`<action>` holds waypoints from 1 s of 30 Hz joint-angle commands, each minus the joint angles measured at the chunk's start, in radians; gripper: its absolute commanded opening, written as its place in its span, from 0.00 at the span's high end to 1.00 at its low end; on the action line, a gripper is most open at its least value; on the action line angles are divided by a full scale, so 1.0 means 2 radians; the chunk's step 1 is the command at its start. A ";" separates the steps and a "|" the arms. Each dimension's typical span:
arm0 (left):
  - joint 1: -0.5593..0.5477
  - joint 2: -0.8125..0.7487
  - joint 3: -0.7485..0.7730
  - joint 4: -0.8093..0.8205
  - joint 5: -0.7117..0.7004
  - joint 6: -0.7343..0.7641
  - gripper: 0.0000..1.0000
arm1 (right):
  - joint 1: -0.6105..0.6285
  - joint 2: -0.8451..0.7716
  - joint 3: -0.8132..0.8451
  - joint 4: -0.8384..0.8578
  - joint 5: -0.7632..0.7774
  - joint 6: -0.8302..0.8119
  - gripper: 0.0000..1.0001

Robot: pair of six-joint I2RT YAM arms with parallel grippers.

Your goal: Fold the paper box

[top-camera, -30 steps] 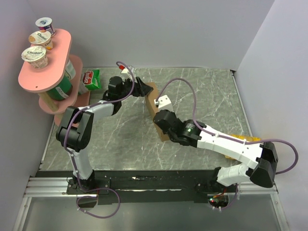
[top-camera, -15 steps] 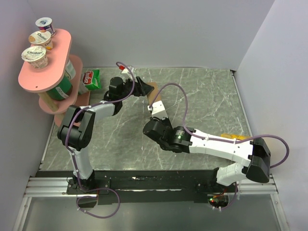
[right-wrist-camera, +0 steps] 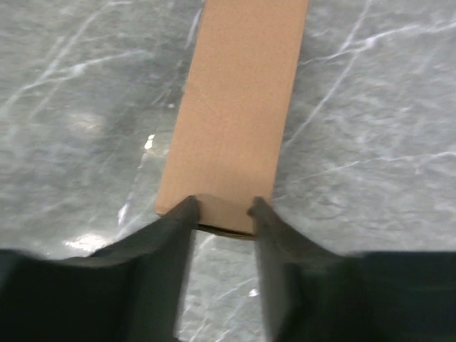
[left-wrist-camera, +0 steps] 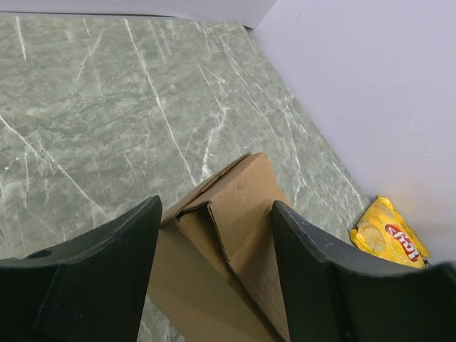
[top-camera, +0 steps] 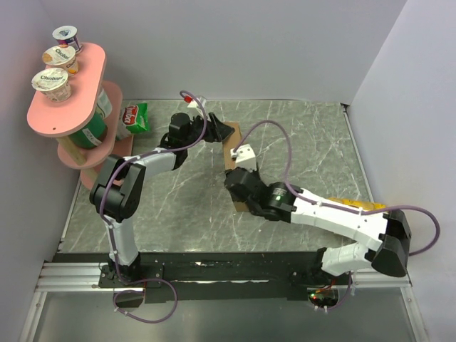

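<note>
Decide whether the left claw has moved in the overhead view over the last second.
Yes. The left claw has shifted rightward, away from the green snack bag at the table's far-left corner.

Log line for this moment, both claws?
left claw open, straddling box corner | right claw flanking box end, grip unclear
</note>
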 commanded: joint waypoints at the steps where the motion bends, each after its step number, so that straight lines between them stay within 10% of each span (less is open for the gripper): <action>1: -0.005 0.006 -0.005 -0.085 0.002 0.029 0.33 | -0.050 -0.021 -0.051 -0.099 -0.220 0.000 0.32; 7: -0.006 0.011 0.006 -0.098 0.025 0.033 0.33 | -0.143 -0.094 -0.020 -0.049 -0.303 -0.036 0.00; 18: -0.010 -0.013 0.010 -0.082 0.026 -0.008 0.06 | -0.178 -0.062 0.054 -0.024 -0.307 -0.066 0.00; 30: 0.037 -0.054 -0.002 -0.032 0.074 -0.061 0.04 | -0.241 -0.056 0.056 0.030 -0.383 -0.073 0.00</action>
